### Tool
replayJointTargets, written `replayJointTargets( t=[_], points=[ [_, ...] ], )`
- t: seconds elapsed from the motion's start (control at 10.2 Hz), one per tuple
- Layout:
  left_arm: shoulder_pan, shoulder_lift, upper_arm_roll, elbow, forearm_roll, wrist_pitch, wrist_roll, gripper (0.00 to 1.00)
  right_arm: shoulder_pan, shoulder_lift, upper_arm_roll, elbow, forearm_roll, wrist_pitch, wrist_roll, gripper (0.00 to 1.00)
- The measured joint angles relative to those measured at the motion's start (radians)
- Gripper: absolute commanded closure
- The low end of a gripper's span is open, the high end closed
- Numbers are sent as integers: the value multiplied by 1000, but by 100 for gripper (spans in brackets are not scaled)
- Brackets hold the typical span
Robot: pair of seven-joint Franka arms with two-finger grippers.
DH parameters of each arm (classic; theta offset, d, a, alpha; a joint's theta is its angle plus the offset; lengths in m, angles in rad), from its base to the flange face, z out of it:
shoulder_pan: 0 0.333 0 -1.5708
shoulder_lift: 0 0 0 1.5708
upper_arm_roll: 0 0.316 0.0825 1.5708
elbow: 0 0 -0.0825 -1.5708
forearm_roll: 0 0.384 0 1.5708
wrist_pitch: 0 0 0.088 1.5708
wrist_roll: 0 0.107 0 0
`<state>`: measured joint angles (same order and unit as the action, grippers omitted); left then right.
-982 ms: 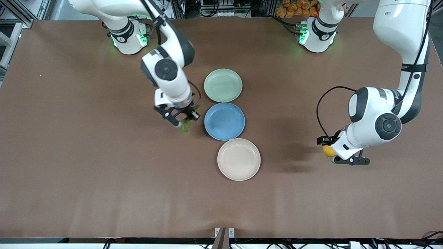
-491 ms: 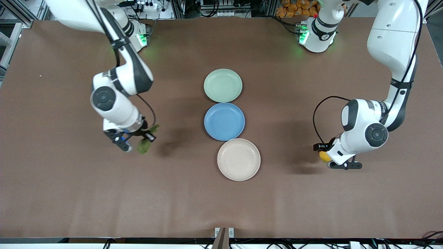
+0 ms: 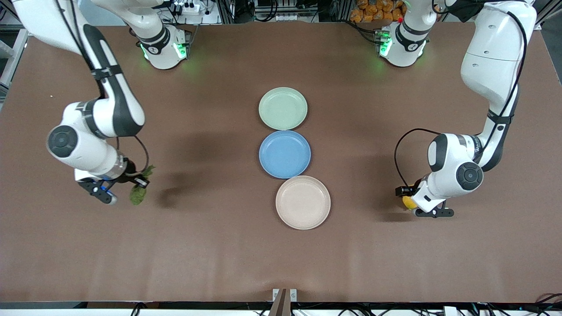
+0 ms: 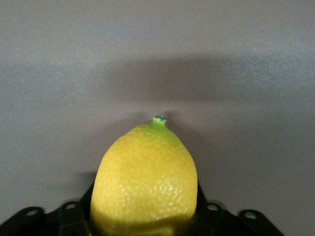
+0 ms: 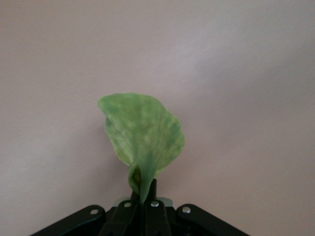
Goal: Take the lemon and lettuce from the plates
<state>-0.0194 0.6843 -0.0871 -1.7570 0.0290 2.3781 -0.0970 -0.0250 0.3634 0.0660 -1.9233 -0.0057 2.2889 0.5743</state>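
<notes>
Three plates are lined mid-tabletop. Lettuce is held by the right gripper; the lemon sits in the left gripper.

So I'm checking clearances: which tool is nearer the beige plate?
Left. The left tool is beside the beige plate; the right tool is past the right arm's end.

You see the mint plate at twelve o'clock from the beige plate, the yellow lemon at three, and the green lettuce dangling at nine.
</notes>
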Motion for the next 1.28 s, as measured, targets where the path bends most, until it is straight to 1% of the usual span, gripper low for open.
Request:
replayJointTargets(
  t=[0.1,0.2,0.29,0.39,0.49,0.59,0.98,1.28],
  points=[
    [0,0,0,3,3,2,0,0,-38,5,0,-1,0,0,-50,94],
    [0,-1,0,7,7,3,0,0,-64,13,0,-2,0,0,-76,78],
    [0,-3,0,13,9,4,0,0,-71,19,0,-3,0,0,-84,73],
    [0,-11,0,23,18,-2,0,0,-71,23,3,-3,0,1,-84,50],
    [0,-25,-1,29,32,-21,0,0,-71,25,4,-2,0,2,-84,18],
    [0,-46,-1,33,37,-50,0,0,-73,26,3,1,0,2,-84,0],
    [1,-163,-1,61,38,-201,0,0,-77,27,3,4,0,-9,-88,0],
    [1,-262,-3,65,29,-291,0,0,-83,12,3,20,-1,-50,-163,0]
  ],
)
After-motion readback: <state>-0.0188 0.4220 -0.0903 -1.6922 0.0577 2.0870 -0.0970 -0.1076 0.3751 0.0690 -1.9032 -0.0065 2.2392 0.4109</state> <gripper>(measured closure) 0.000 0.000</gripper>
